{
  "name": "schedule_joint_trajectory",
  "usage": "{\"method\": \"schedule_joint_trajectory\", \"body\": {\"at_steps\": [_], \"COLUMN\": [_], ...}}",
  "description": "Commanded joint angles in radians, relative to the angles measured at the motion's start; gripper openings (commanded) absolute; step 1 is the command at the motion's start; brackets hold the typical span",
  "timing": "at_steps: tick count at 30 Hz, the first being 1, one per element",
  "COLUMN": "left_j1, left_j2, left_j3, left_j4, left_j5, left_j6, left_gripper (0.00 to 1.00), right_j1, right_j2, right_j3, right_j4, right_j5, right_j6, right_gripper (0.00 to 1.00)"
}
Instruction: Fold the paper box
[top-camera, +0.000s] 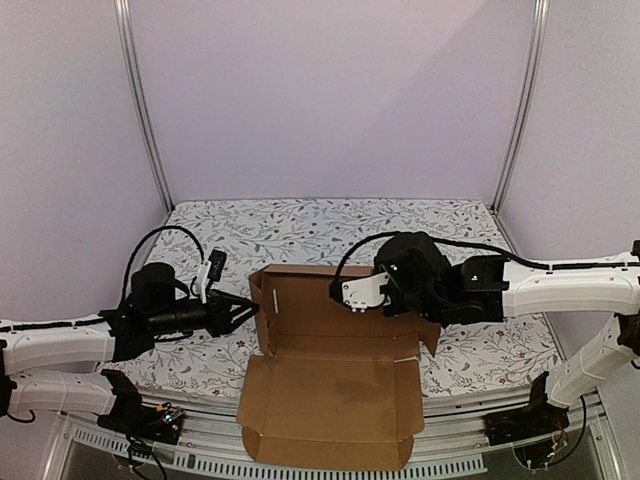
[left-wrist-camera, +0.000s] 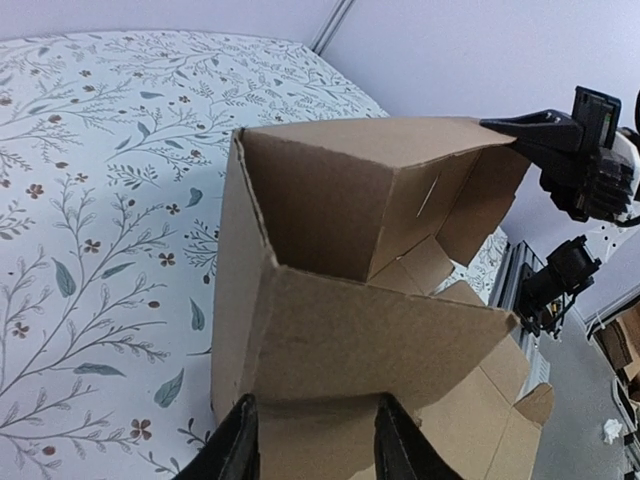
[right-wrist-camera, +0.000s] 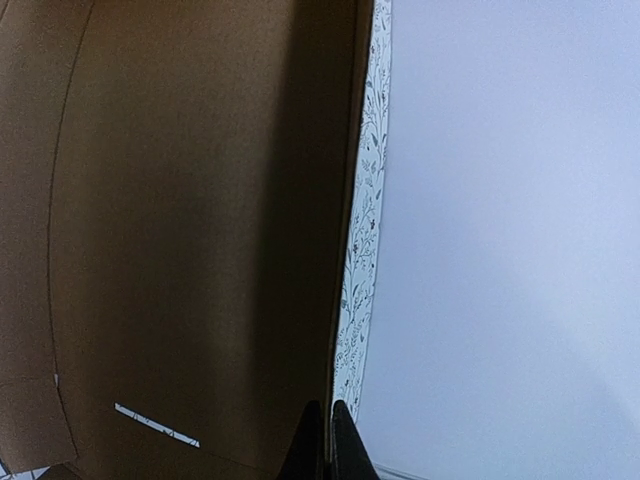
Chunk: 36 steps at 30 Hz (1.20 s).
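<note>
The paper box (top-camera: 320, 350) is brown corrugated cardboard in the middle of the table, its back wall raised and a wide flap lying over the near edge. My left gripper (top-camera: 252, 306) is at the box's left side. In the left wrist view it (left-wrist-camera: 315, 402) is open, its fingers (left-wrist-camera: 240, 440) spread across a folded side flap of the paper box (left-wrist-camera: 370, 340). My right gripper (top-camera: 337, 292) is at the top edge of the back wall. In the right wrist view it (right-wrist-camera: 327, 425) is shut on the thin edge of the paper box (right-wrist-camera: 180, 220).
A floral cloth (top-camera: 300, 225) covers the table, with lilac walls behind and at both sides. The table's metal front rail (top-camera: 450, 440) runs under the hanging flap. The right arm (left-wrist-camera: 580, 150) shows at the far corner of the box in the left wrist view.
</note>
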Motion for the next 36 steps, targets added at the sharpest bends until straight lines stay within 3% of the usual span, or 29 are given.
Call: {"method": "schedule_joint_trajectory", "body": {"at_steps": [1,36], "left_j1": [-0.020,-0.136], "left_j2": [-0.004,0.185], "left_j3": [-0.006,0.095], "left_j4": [-0.041,-0.007], "left_j5": [-0.060,-0.249], "left_j6": [0.039,0.124], "left_gripper": [0.39,0.46], "right_j1": [0.021,0.176], "right_j2": [0.016,0.095], "right_j3": [-0.016,-0.060], "right_j4": [-0.009,-0.010], "right_j5": [0.024,0.216], "right_j6": [0.003,0.025], "right_gripper": [0.00,0.00]}}
